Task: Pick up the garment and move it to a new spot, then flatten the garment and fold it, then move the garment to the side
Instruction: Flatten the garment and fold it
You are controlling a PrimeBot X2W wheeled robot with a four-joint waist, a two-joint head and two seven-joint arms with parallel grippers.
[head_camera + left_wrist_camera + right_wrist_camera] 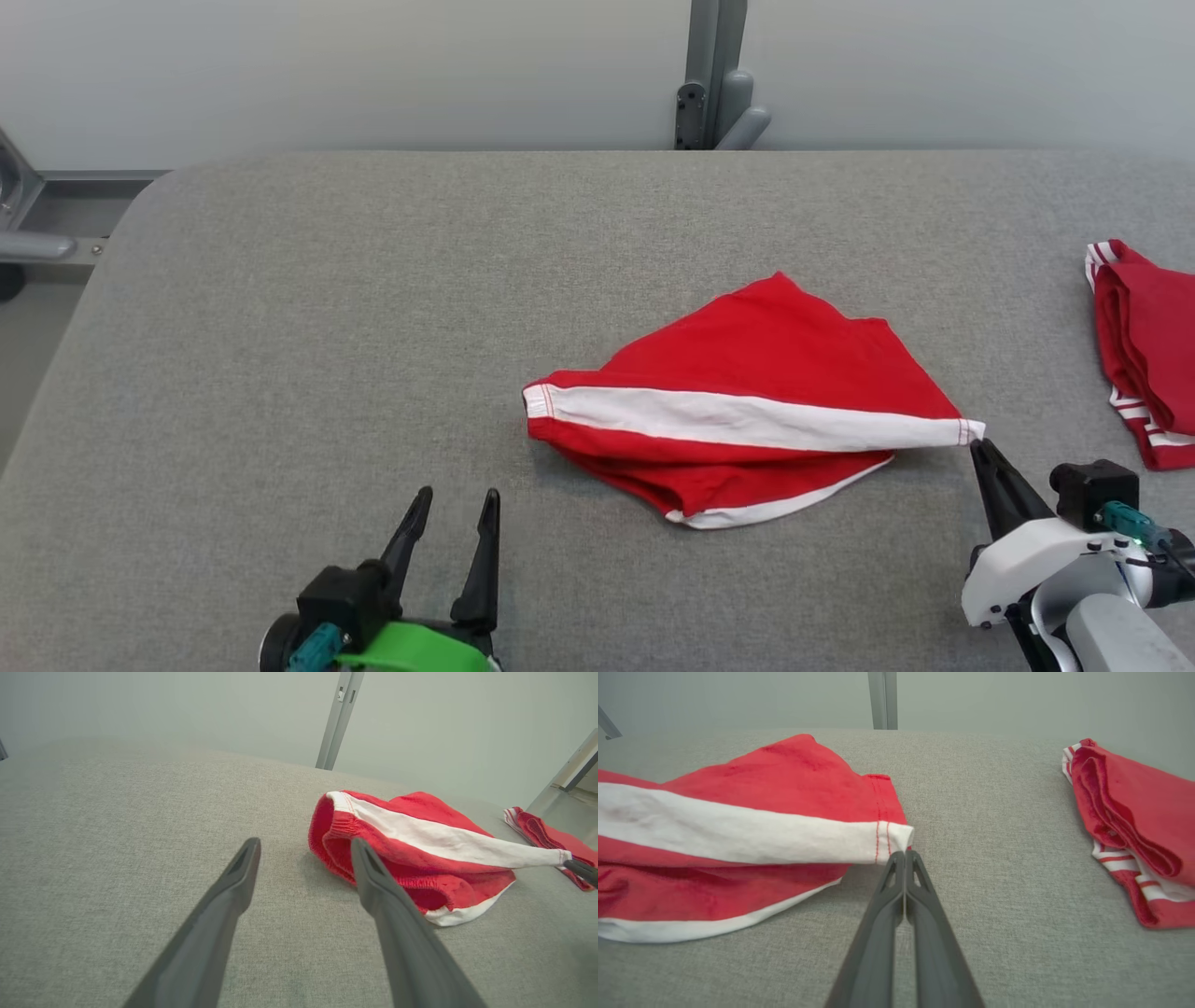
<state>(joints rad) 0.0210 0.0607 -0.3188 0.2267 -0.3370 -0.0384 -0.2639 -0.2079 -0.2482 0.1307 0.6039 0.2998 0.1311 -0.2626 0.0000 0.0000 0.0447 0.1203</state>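
My right gripper (pixel 977 446) is closed, pinching the white corner of the red-and-white garment (pixel 747 373), which lies mid-worktop (pixel 280 327). My left gripper (pixel 458 495) is open, near the garment but apart from it. A folded red cloth (pixel 1148 364) lies at the right edge.

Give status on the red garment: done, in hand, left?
Done: nothing visibly finished; the garment lies bunched on the table. In hand: right gripper shut on its white-stripe corner; left gripper open, clear of it. Left: lift and move, flatten, fold, set aside.
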